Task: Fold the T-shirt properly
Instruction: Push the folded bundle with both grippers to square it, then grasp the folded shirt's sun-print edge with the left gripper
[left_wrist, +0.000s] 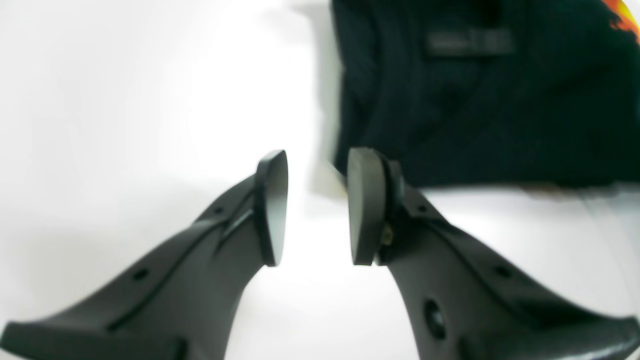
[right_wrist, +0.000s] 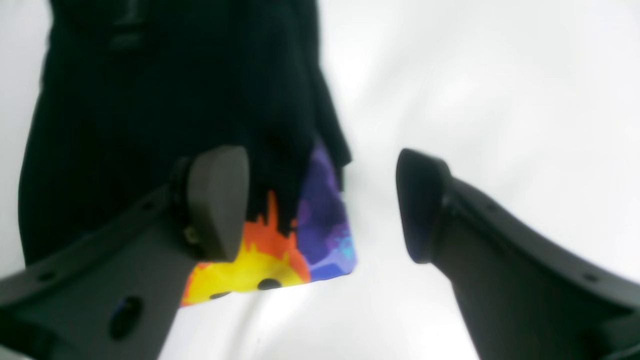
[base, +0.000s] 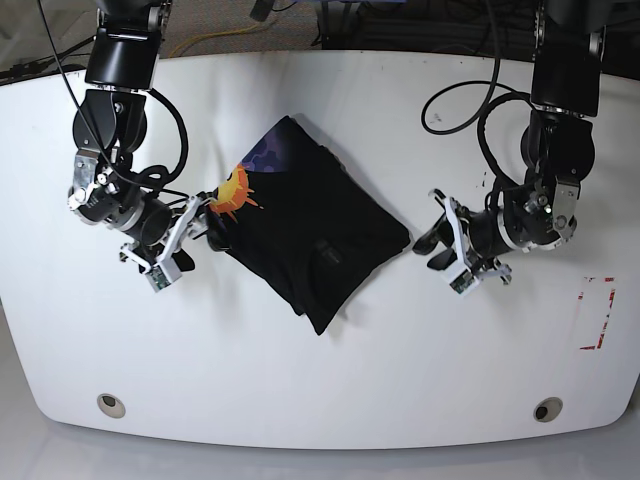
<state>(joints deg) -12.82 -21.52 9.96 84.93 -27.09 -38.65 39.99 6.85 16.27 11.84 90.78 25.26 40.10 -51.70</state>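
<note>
folded shirt at centre, both grippers released beside it

nearest in the base view, two round fittings (base: 112, 404) sit in the front edge of the white table (base: 320, 400). farther in, the t-shirt (base: 320, 235) lies as a compact black bundle, set diagonally at the table's middle, its yellow, orange and purple print (base: 240, 180) showing at one corner. the right gripper (base: 197, 228) stands with jaws parted and empty, just at the printed corner; the left gripper (base: 432, 240) is mostly closed and holds nothing, just beside the opposite edge. this flanking suggests the fold is largely done and the arms stand ready for a last adjustment. a red outlined mark (base: 596, 312) lies toward the table's side. beyond the far edge, cables (base: 240, 30) trail over the floor.
</note>
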